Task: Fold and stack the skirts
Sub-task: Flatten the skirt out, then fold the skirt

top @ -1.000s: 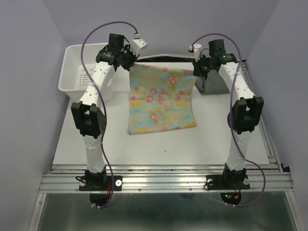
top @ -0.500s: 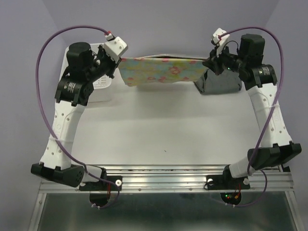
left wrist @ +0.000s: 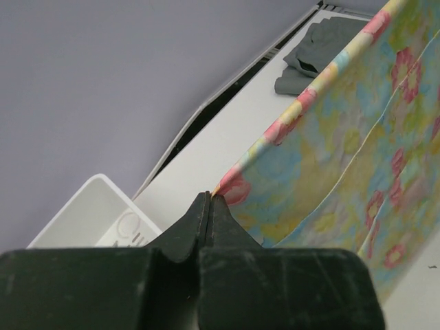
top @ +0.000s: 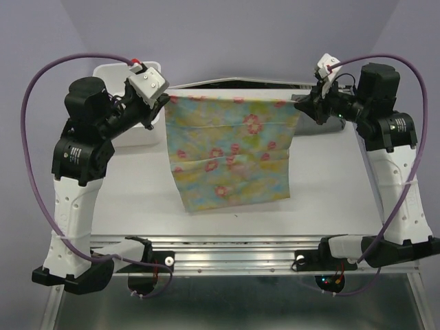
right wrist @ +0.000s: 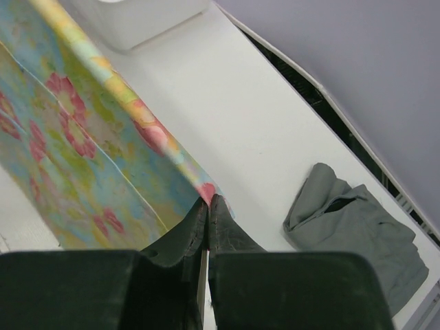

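1. Left jaws are clenched on the floral skirt's (top: 230,155) upper-left corner, and right jaws are clenched on its upper-right corner. Each pinches only the cloth edge.
2. Floral skirt hangs as a flat sheet stretched between them, centre of the top view, over the worktop (top: 330,206). Can't tell if the hem touches down.
3. Grey skirt (right wrist: 357,227) lies folded at the worktop's upper right, not held. Bin (top: 113,67) sits upper left.
4. Step, my read: spreading the floral skirt ahead of a fold. Nothing stacked yet.
5. Next move calls for lowering both corners together under even tension, so it lands flat and clear of the grey skirt.
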Motion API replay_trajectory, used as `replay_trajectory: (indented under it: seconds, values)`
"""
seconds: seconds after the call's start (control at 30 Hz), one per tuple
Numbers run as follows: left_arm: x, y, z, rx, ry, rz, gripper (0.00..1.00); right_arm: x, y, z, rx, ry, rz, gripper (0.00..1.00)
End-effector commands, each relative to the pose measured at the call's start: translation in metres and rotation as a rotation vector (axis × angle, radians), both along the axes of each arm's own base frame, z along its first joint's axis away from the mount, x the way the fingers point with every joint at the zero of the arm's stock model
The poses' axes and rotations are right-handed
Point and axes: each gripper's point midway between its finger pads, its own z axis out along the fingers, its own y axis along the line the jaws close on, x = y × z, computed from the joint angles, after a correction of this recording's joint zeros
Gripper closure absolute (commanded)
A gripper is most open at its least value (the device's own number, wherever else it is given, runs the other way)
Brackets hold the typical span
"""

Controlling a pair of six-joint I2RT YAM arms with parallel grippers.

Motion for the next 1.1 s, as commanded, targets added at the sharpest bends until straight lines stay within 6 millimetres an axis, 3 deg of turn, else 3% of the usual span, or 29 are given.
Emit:
replay_trajectory:
  seconds: [0.0, 0.07, 0.1, 0.17, 0.27, 0.37, 0.4, 0.5, 0.6, 0.7, 0.73, 0.87, 1.0, 1.03, 1.07]
  values:
    - [0.011, 0.007, -0.006, 0.012, 0.024, 0.044, 1.00, 0.030, -0.017, -0.038, -0.025, 0.079, -0.105, 0.99]
    - [0.030, 0.007, -0.024, 0.023, 0.055, 0.075, 1.00, 0.051, -0.017, -0.059, -0.024, 0.117, -0.126, 0.99]
    - [0.045, 0.006, -0.046, 0.036, 0.110, 0.088, 1.00, 0.059, -0.018, -0.077, -0.035, 0.151, -0.135, 0.99]
    - [0.063, 0.003, -0.070, 0.055, 0.175, 0.097, 1.00, 0.076, -0.017, -0.098, -0.041, 0.190, -0.149, 0.99]
    - [0.101, -0.007, -0.130, 0.097, 0.300, 0.097, 1.00, 0.106, -0.016, -0.159, -0.069, 0.315, -0.160, 0.99]
    - [0.128, -0.013, -0.173, 0.116, 0.352, 0.099, 1.00, 0.124, -0.012, -0.193, -0.062, 0.374, -0.160, 0.99]
    - [0.135, -0.013, -0.183, 0.122, 0.361, 0.104, 1.00, 0.127, -0.011, -0.189, -0.056, 0.360, -0.159, 0.99]
    - [0.165, -0.010, -0.211, 0.160, 0.385, 0.152, 1.00, 0.150, -0.010, -0.216, -0.066, 0.392, -0.165, 0.99]
    - [0.190, -0.007, -0.232, 0.182, 0.404, 0.184, 1.00, 0.170, -0.009, -0.228, -0.082, 0.388, -0.167, 0.99]
    - [0.205, -0.008, -0.250, 0.195, 0.445, 0.189, 1.00, 0.180, -0.009, -0.237, -0.090, 0.389, -0.162, 0.99]
    - [0.210, -0.010, -0.242, 0.190, 0.433, 0.188, 1.00, 0.185, -0.009, -0.235, -0.096, 0.374, -0.161, 0.99]
    - [0.201, -0.011, -0.244, 0.197, 0.459, 0.166, 1.00, 0.192, -0.015, -0.244, -0.143, 0.362, -0.168, 0.99]
    - [0.170, -0.005, -0.232, 0.220, 0.442, 0.142, 1.00, 0.178, -0.019, -0.237, -0.178, 0.330, -0.150, 0.99]
    - [0.161, -0.003, -0.240, 0.235, 0.461, 0.138, 1.00, 0.174, -0.020, -0.235, -0.190, 0.316, -0.140, 0.99]
    - [0.150, -0.001, -0.232, 0.247, 0.444, 0.126, 1.00, 0.167, -0.021, -0.240, -0.199, 0.330, -0.137, 0.99]
